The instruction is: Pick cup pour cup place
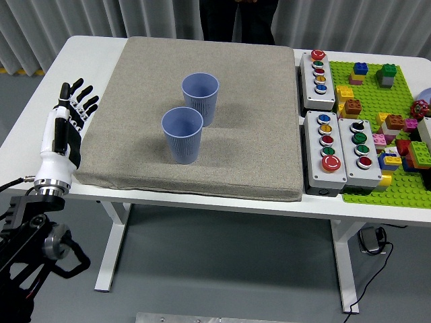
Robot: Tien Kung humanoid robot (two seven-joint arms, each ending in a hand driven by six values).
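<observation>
- Head view: Nothing of the job looks done yet. Both cups stand upright on the grey mat (256, 134), which lies on the white surface (87, 54). No hand holds a cup.
- Head view: The near cup (182, 134) and the far cup (200, 98) stand just beside each other, near the middle of the mat. They may be touching, but that is hard to tell.
- Head view: It is too hard to see if anything is inside the cups.
- Head view: The left hand (67, 128) is at the left edge of the mat. Its fingers (84, 97) are spread and point up, and they hold nothing.
- Head view: The cups are well apart from those fingers, off to the hand's right.
- Head view: The right hand cannot be seen.
- Head view: Picking up a cup, pouring it and setting it down all seem to be left to do.
</observation>
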